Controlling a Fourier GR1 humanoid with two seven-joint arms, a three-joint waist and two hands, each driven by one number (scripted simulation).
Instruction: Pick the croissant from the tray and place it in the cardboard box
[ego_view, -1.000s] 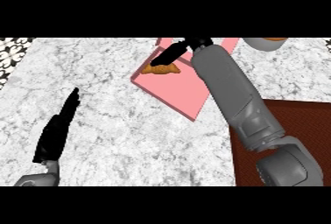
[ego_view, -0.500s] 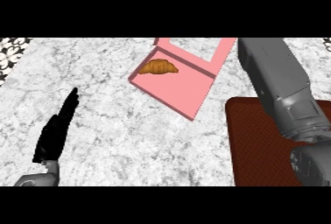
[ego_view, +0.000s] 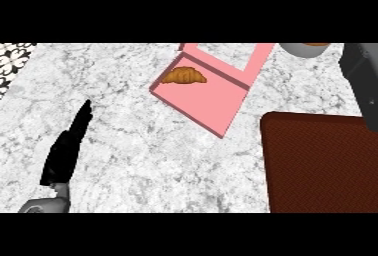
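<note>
A kitchen: a grey-white marble worktop (ego_view: 162, 160) fills the view, patterned black-and-white tiling (ego_view: 15, 52) shows at the far left, and a croissant (ego_view: 184, 76) lies in a pink box (ego_view: 214, 102).

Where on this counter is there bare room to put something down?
The widest bare marble lies between the left hand, the pink box holding the croissant, and the brown tray. It is crowded at top right, around the bowl.
</note>
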